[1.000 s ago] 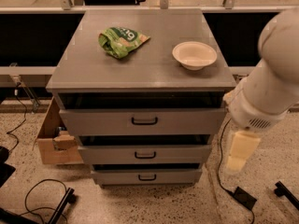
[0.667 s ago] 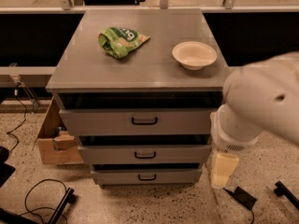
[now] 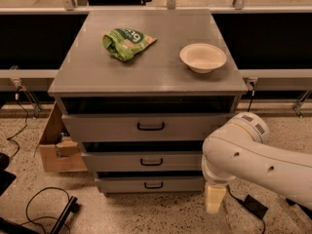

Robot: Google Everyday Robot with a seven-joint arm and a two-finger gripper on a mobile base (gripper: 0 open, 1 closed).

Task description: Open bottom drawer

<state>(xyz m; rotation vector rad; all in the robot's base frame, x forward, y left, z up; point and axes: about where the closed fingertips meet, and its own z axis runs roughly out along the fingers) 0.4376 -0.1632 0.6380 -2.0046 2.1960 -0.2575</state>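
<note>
The bottom drawer (image 3: pixel 146 183) is the lowest of three grey drawer fronts on the cabinet, with a small black bar handle (image 3: pixel 153 185). A dark gap shows above its front. The middle drawer (image 3: pixel 141 161) and the top drawer (image 3: pixel 146 126) sit above it. My white arm (image 3: pixel 253 160) reaches in from the lower right. My gripper (image 3: pixel 215 199) hangs as a cream piece below the arm's elbow, near the floor, just right of the bottom drawer's right end and apart from its handle.
On the cabinet top (image 3: pixel 87 77) lie a green chip bag (image 3: pixel 126 42) and a white bowl (image 3: pixel 203 57). An open cardboard box (image 3: pixel 56 147) stands left of the cabinet. Black cables (image 3: pixel 46 208) and a power brick (image 3: pixel 255 206) lie on the speckled floor.
My arm has swung down and to the left, from beside the cabinet's right side to low by its bottom right corner. The drawers have not moved.
</note>
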